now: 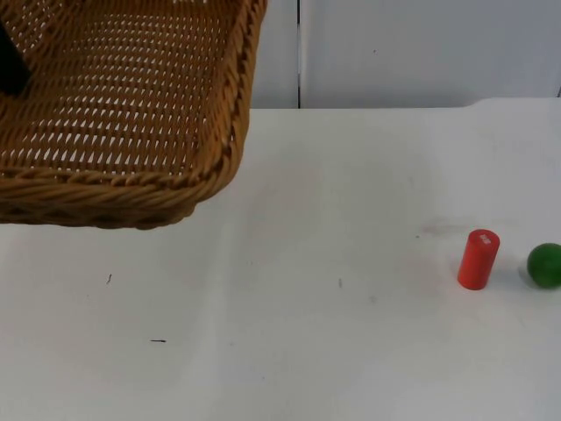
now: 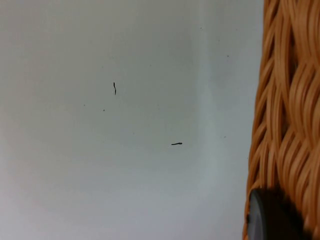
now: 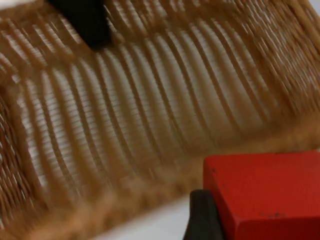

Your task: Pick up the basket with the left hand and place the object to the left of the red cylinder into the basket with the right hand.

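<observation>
- Wicker basket [image 1: 123, 105] held up off the bench [image 1: 289, 351], mouth open to the right arm, a ready target.
- Left end effector [image 2: 270, 220] clamped on the basket rim.
- Right end effector [image 3: 202, 215] grasps a red block [image 3: 265, 195], just over the weave.
- Red cylinder [image 1: 478, 259] beside green ball [image 1: 545, 265] on the bench.

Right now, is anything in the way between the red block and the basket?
No, nothing I can see. The right claw holds the red block close to the basket, with nothing between them.
</observation>
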